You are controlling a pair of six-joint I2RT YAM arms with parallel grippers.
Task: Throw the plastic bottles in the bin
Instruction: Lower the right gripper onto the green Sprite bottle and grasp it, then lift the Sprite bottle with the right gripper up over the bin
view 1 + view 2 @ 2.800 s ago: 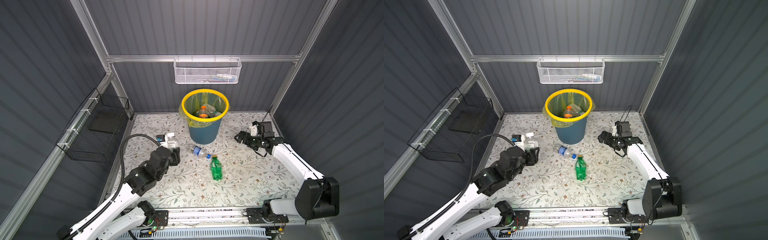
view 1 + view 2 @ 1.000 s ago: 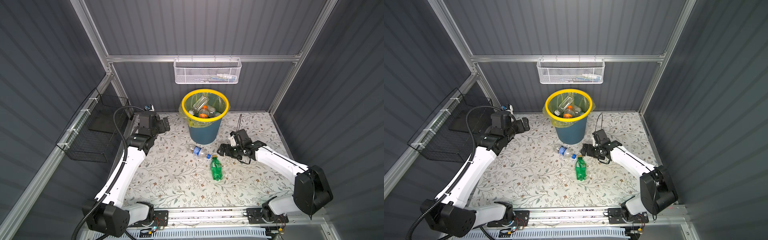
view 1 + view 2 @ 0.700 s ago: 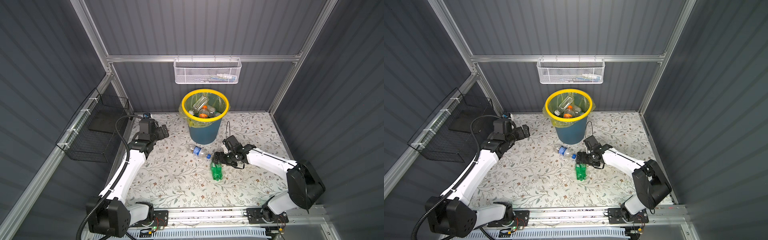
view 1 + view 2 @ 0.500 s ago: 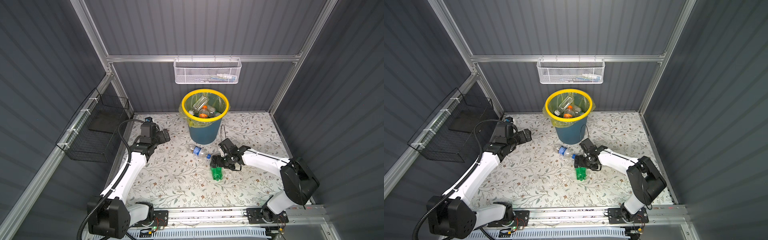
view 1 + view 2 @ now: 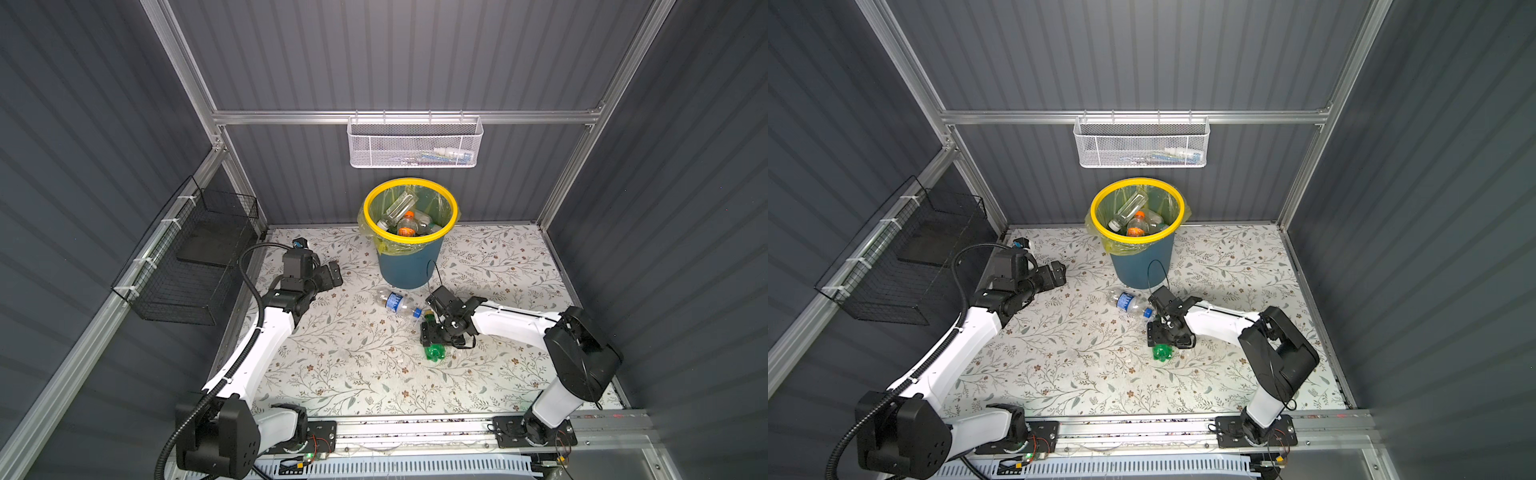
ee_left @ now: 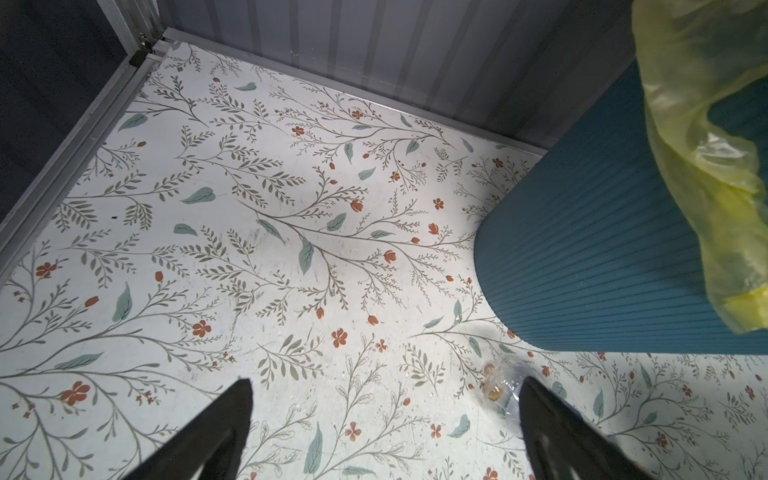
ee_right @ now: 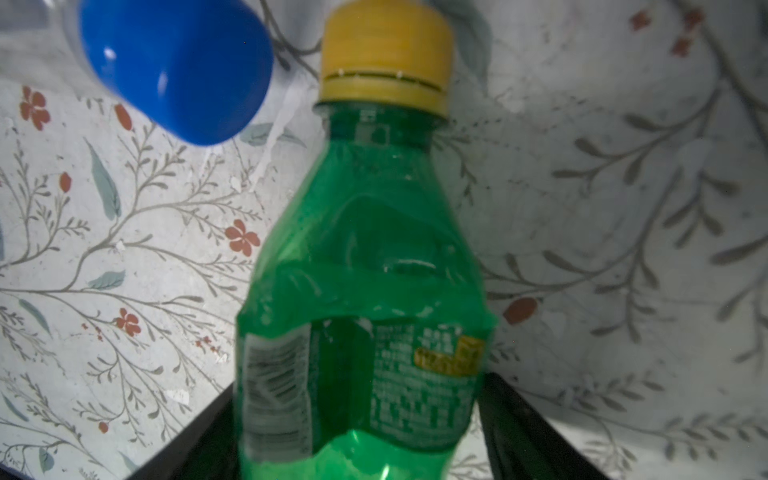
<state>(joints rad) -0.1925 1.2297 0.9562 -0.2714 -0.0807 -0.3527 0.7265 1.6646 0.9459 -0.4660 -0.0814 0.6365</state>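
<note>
A green bottle [image 5: 435, 352] [image 5: 1162, 352] with a yellow cap lies on the floral floor in front of the bin [image 5: 405, 266] [image 5: 1140, 262]. My right gripper [image 5: 436, 336] [image 5: 1167, 332] [image 7: 359, 407] is down over it, both fingers pressed to the sides of the green bottle [image 7: 365, 291]. A clear bottle [image 5: 395, 302] [image 5: 1127, 302] with a blue cap [image 7: 174, 70] lies just beside it. The bin holds several bottles [image 5: 405, 222]. My left gripper [image 5: 330, 276] [image 5: 1059, 272] [image 6: 384, 386] hangs open and empty left of the bin [image 6: 602, 249].
A white mesh basket [image 5: 413, 143] hangs on the back wall above the bin. A black wire basket [image 5: 187, 266] is fixed to the left wall close to my left arm. The yellow bag liner [image 6: 706, 124] drapes over the bin's side.
My right gripper has swung left from beside the bin, come down over the green bottle and narrowed its jaws onto it. The left arm has drifted slightly forward and lower, still open.
</note>
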